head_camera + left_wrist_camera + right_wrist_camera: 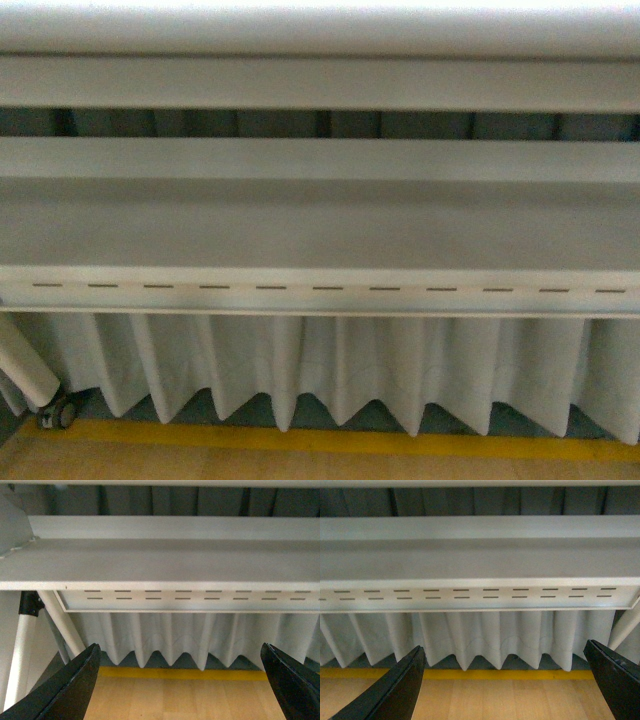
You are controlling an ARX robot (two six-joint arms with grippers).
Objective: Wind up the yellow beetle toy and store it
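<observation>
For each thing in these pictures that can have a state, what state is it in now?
Left gripper: open, fingers far apart, holding nothing.
Right gripper: open, fingers far apart, holding nothing.
Shelf: nothing on the part in view.
Curtain: hanging in pleats below the shelf, hem above the floor.
Caster wheel: resting on the floor by the yellow line.
Beetle toy: not in any view.

All three views face the same white slotted shelf with pleated curtain beneath, the front view furthest back, each wrist view lower and closer, showing wooden floor and yellow stripe.
</observation>
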